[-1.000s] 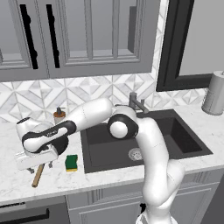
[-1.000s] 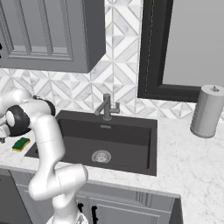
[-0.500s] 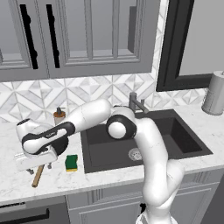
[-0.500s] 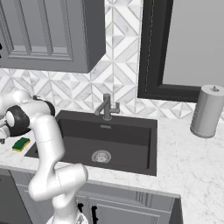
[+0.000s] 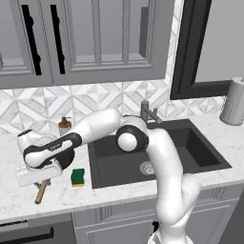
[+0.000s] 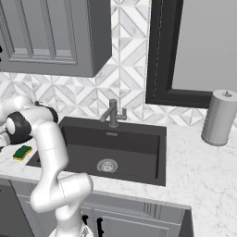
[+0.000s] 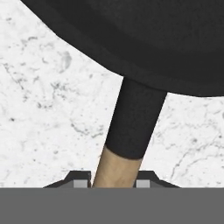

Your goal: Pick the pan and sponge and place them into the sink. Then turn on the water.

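Your pan [image 7: 144, 39] sits flat on the marble counter [image 7: 48, 113], left of the sink [image 5: 157, 157], its black bowl at the top of the hand view and its handle [image 7: 120, 168] running straight down between the two finger tips. The handle turns from black neck to pale wood just where the tips meet it, so the slim wooden part looks like the chosen grasp point, since the bowl is far too wide for the jaws. Your gripper [image 7: 116, 181] is drawn in narrow, both tips pressed against the sides of the wood; judge it clamped on the handle, with the pan not yet lifted. In the left base view the hand hangs low over the counter, and the handle's free end [image 5: 41, 192] pokes out beneath it. The sponge [image 5: 77, 177] lies just beside, near the basin's edge, untouched. The faucet [image 5: 148, 113] stands dry behind the sink.
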Controlling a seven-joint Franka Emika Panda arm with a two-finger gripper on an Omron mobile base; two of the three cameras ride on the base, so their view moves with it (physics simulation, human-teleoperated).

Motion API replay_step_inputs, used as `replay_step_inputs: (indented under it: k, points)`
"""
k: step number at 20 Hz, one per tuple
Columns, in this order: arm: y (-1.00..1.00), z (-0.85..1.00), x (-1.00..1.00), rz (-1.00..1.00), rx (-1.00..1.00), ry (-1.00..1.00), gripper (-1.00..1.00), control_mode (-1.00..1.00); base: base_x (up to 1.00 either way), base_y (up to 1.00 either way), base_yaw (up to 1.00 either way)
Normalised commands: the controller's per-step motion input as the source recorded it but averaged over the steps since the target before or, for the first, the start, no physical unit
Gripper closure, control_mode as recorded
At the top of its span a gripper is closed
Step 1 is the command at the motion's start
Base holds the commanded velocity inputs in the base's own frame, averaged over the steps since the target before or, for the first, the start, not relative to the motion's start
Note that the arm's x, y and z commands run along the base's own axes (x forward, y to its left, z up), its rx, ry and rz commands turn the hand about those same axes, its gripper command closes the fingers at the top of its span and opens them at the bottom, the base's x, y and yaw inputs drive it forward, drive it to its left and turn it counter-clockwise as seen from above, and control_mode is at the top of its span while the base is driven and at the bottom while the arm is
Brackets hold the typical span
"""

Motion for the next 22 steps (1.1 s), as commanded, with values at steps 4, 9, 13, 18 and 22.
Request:
replay_step_inputs:
  k: [4,9,13,18,22]
  points:
    - [0.00,-0.03,0.00,0.00,0.00,0.00,1.00,-1.00,0.00,0.00,0.00]
    - [0.01,0.00,-0.05,0.00,-0.03,-0.03,1.00,-1.00,0.00,0.00,0.00]
    - [-0.06,0.30,-0.13,-0.08,0.02,-0.16,1.00,-1.00,0.00,0.00,0.00]
    - [-0.11,0.59,-0.16,-0.21,0.06,-0.14,1.00,-1.00,0.00,0.00,0.00]
    - [-0.44,0.48,-0.09,-0.26,0.02,0.00,1.00,-1.00,0.00,0.00,0.00]
